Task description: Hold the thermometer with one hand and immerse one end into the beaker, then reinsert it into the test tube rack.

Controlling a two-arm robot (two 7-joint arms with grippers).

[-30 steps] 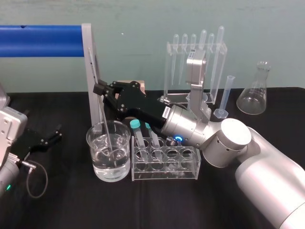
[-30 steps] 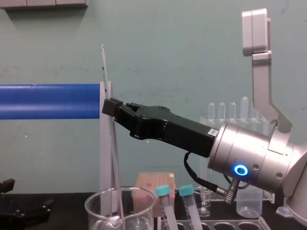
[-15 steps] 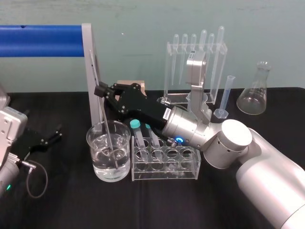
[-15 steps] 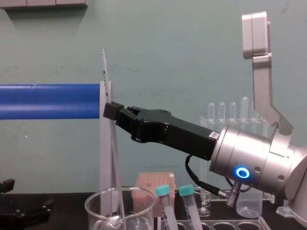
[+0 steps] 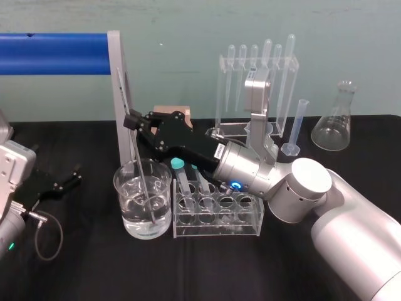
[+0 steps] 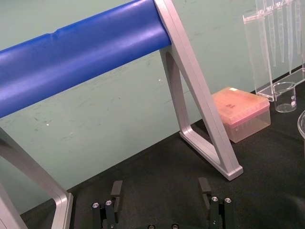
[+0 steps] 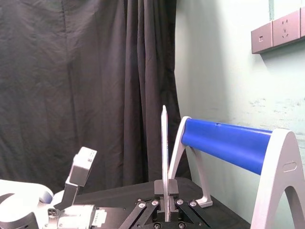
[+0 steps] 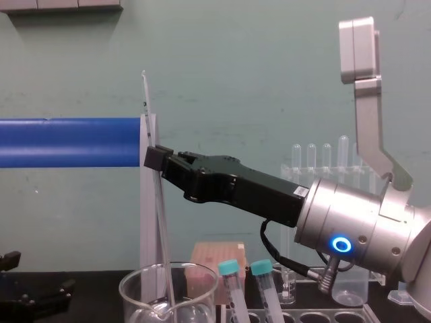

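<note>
Pinching the thermometer (image 5: 136,147) between closed fingers, the right gripper (image 5: 131,120) likely needed a slow, steady dip into the beaker (image 5: 120,188) without tapping glass; the left gripper (image 5: 62,182) lay open, idle

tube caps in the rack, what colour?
Teal, both caps; the chest view shows them best.

One thermometer (image 7: 164,143), one large beaker (image 5: 125,188) and one tube rack (image 5: 250,219) are counted. Two capped tubes (image 8: 229,268) and six pipettes (image 5: 267,56) are seen. One flask (image 5: 332,128) and one measuring cylinder (image 5: 296,128) are noted.
</note>
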